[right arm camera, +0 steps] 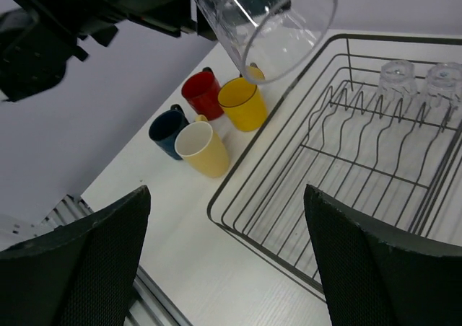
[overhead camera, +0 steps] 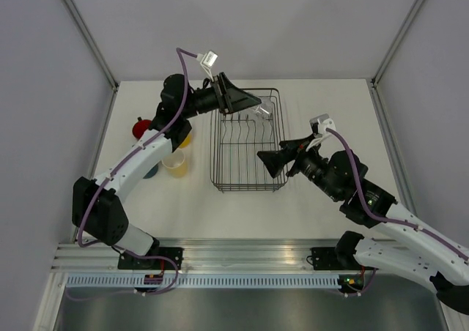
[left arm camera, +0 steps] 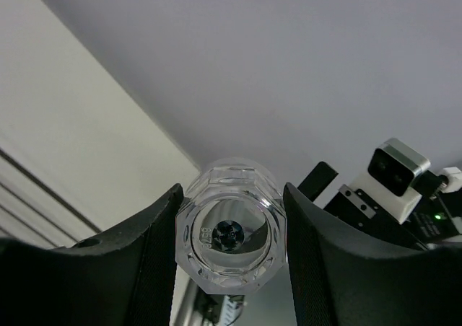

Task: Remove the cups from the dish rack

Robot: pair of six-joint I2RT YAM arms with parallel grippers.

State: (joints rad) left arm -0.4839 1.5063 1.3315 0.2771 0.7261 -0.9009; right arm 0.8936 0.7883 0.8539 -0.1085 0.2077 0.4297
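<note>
My left gripper (overhead camera: 250, 102) is shut on a clear glass tumbler (overhead camera: 264, 111) and holds it tilted above the far end of the dark wire dish rack (overhead camera: 218, 155). In the left wrist view the tumbler's base (left arm camera: 231, 232) sits squeezed between both fingers. The right wrist view shows it in the air (right arm camera: 271, 19), with two more tumblers (right arm camera: 397, 77) (right arm camera: 442, 77) upside down inside the rack (right arm camera: 238, 189). The red (right arm camera: 202, 94), orange-yellow (right arm camera: 243, 104), dark blue (right arm camera: 167, 131) and cream (right arm camera: 202, 149) mugs stand on the table left of the rack. My right gripper (right arm camera: 227, 261) is open and empty above the rack's near corner.
The mugs cluster under my left arm in the top view, with the orange-yellow one nearest the rack. Grey walls close in the white table (overhead camera: 322, 111) at the back and both sides. A metal rail (overhead camera: 242, 254) runs along the near edge.
</note>
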